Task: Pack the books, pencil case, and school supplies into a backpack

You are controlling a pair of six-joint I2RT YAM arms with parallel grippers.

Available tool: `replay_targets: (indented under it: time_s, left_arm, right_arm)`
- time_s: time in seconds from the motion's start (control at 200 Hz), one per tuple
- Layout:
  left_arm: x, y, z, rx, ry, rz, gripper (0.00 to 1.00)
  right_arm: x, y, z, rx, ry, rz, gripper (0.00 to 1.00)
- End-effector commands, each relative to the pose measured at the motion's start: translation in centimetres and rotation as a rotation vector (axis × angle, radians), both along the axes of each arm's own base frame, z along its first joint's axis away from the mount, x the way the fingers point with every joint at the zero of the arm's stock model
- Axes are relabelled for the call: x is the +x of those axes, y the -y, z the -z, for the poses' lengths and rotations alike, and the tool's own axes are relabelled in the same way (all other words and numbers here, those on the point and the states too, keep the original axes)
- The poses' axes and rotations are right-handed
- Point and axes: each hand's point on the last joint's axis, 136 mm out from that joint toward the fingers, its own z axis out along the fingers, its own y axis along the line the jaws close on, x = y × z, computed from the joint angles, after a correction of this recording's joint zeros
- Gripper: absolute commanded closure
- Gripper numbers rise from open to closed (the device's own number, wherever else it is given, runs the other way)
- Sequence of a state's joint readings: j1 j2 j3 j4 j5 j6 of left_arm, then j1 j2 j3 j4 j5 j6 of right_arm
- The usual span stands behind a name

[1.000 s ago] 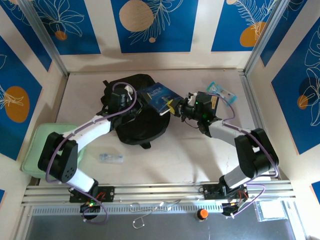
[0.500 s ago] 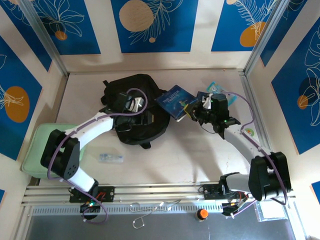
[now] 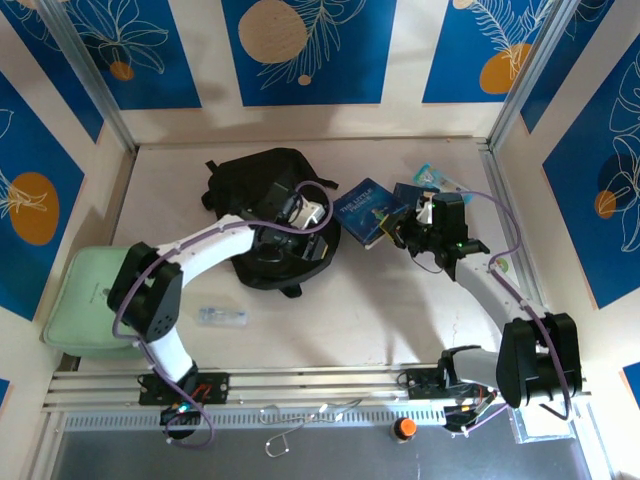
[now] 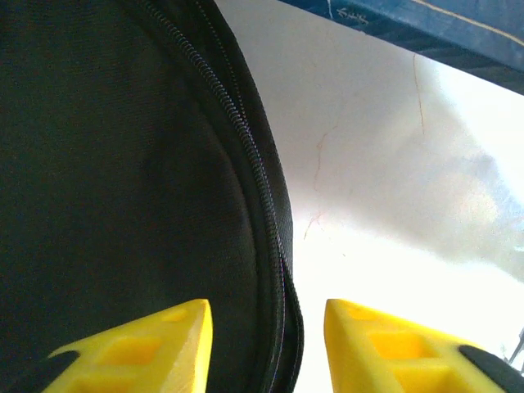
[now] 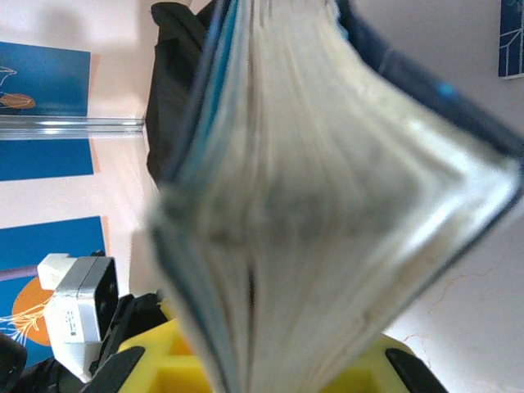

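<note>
The right gripper [image 3: 399,227] is clamped on the thick navy-blue hardcover book [image 3: 366,208], which juts left from it toward the soft black fabric backpack [image 3: 262,178] just beside it. The left gripper [image 4: 268,340], half-spread, straddles the backpack's right zipper rim without visibly pinching it.

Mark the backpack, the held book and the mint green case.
backpack [image 3: 252,172]: top external view, upper black fabric.
book [image 3: 365,208]: top external view, front cover.
mint green case [image 3: 80,295]: top external view, its top face.
</note>
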State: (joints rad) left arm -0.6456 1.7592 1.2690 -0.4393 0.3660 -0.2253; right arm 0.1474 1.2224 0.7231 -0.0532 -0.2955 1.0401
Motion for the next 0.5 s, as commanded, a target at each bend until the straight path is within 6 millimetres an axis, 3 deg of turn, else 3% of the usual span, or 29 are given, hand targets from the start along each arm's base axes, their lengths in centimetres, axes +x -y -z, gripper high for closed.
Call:
replay_targets:
  time_s: [0.0,0.495]
  left_arm:
    - [0.1,0.7,0.1,0.01,-0.023,0.006,0.65]
    - [-0.3,0.7,2.0,0.053,-0.087,0.013,0.71]
  right_arm:
    - [-0.2,-0.1,-1.8,0.017,0.074,-0.029,0.98]
    - [-0.5,0.5,-1.5,0.02,0.07,-0.016,0.98]
